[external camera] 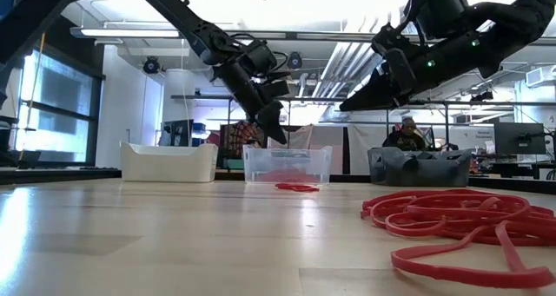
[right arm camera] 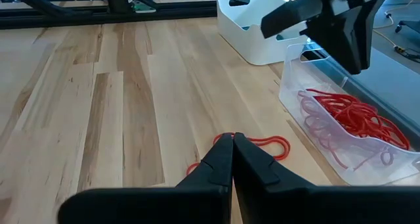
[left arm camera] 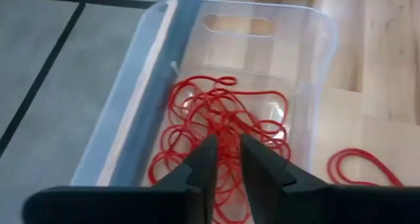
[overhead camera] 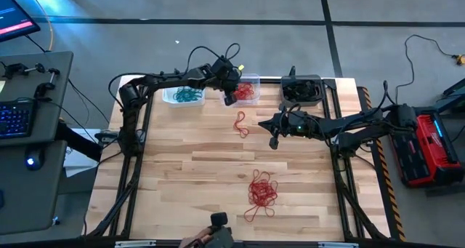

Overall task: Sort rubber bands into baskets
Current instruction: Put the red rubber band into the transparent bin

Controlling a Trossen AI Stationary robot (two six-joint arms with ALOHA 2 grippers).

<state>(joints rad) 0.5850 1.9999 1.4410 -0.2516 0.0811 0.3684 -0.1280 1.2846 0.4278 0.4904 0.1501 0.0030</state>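
My left gripper (left arm camera: 223,159) hangs slightly parted over the clear tub (left arm camera: 314,66); red bands (left arm camera: 223,122) are light, floppy, tangly, so pinch one strand.

Dark grey basket's (overhead camera: 301,90) contents too small to tell.

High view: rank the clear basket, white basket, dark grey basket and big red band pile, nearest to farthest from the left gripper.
From the left gripper:
1. Clear basket, directly under it, back edge.
2. White basket, beside it toward the left arm's base.
3. Dark grey basket, back right.
4. Big red band pile, front of the table.
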